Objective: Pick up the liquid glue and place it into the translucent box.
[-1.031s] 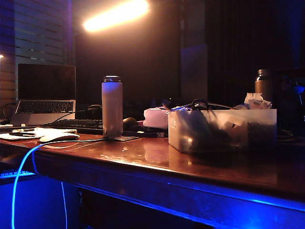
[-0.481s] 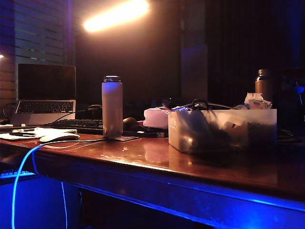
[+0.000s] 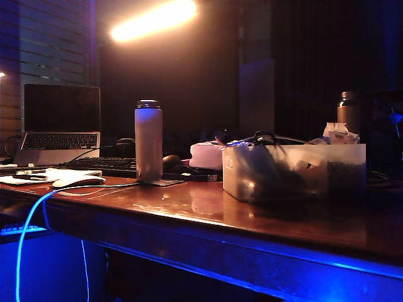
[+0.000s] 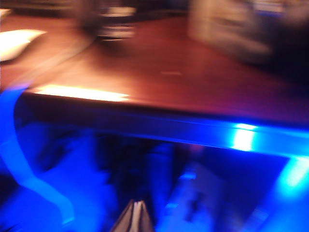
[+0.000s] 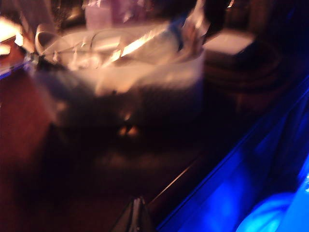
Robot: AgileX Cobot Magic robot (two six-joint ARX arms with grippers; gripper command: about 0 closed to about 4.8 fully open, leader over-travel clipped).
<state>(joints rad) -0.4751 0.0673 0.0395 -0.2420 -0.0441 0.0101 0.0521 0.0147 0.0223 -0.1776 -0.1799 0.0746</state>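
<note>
- Where the exterior view takes in the wooden table (image 3: 264,220), neither arm shows on it.
- Translucent box (image 3: 293,171) stands right of centre, cables and paper showing through.
- Pale flask (image 3: 148,141) stands upright, left of the box.
- Liquid glue (image 5: 145,44) lies slanted inside the box.
- Left gripper (image 4: 134,220) is closed, empty, higher than the table's near edge.
- Right gripper (image 5: 136,216) is closed, empty, near the box.

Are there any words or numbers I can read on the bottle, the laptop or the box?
None can be read.
Flask: plain side, no label showing.
Laptop: dark screen, keys too small.
Translucent box: papers inside too dim.
Left gripper and right gripper, both shut: views too blurred for text.
</note>
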